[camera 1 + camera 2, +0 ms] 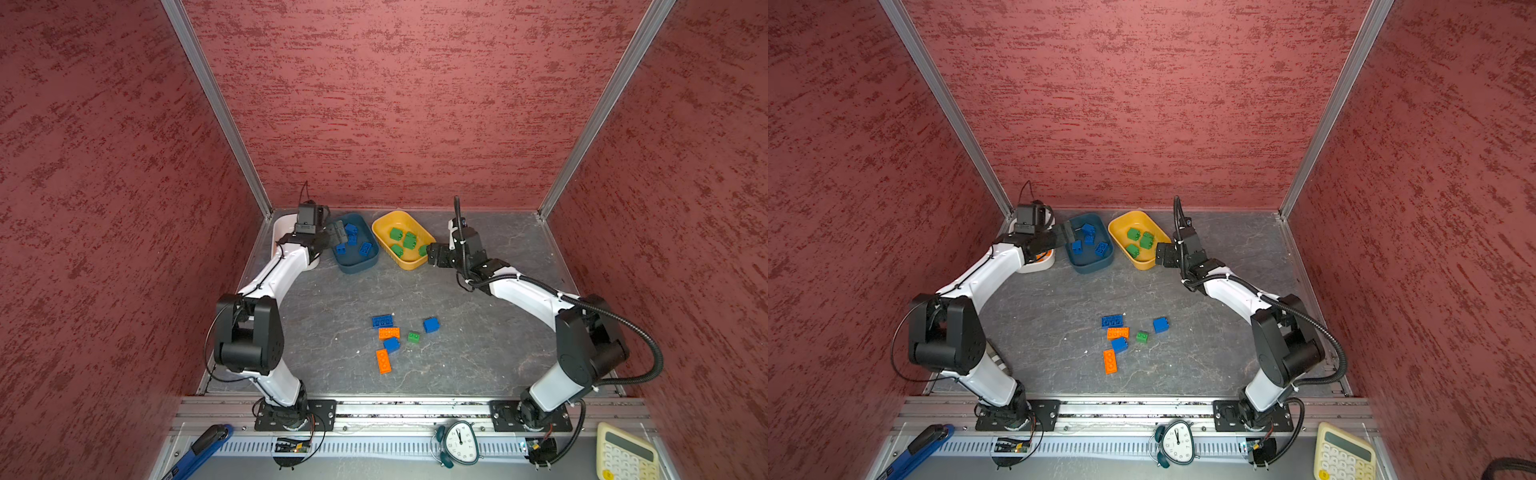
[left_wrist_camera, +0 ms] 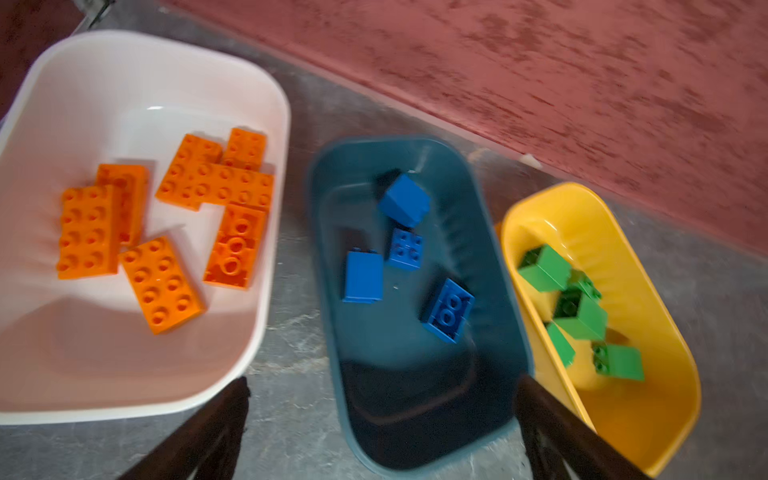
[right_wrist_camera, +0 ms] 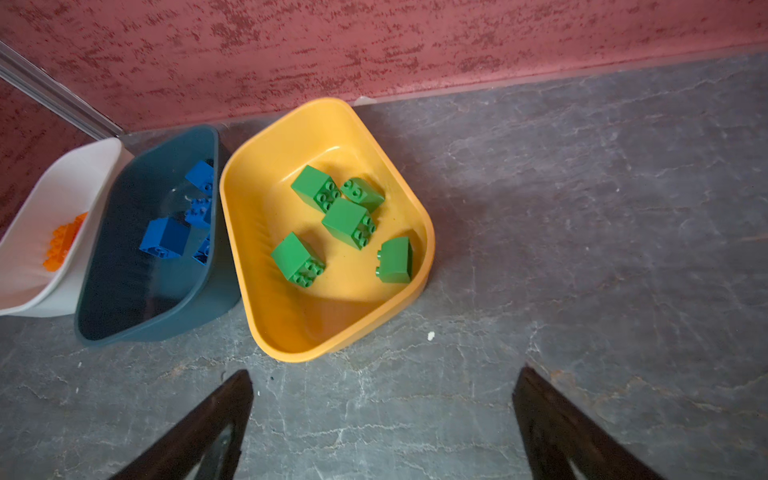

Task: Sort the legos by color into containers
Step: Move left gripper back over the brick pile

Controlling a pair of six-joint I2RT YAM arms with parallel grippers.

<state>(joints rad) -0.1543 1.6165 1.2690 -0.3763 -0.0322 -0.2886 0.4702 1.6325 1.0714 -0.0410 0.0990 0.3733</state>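
On the tabletop (image 1: 332,299), the white tub (image 2: 124,83), teal tub (image 2: 415,374) and yellow tub (image 3: 291,316) stand side by side at the back. The left hand (image 2: 382,384) gapes empty over the teal tub's near end, with blue legos (image 2: 363,276) beyond its fingertips. The right hand (image 3: 384,372), likewise wide and empty, hovers just before the yellow tub holding green legos (image 3: 347,220). Six loose legos (image 1: 390,333) lie mid-tabletop, well apart from both.

White tub (image 1: 278,235) mostly behind the left arm (image 1: 286,266).

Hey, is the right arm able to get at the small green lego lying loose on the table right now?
Probably yes. The right gripper is open and empty by the yellow tub, and the green lego lies on the table touching nothing, with nothing above it or in the arm's way.
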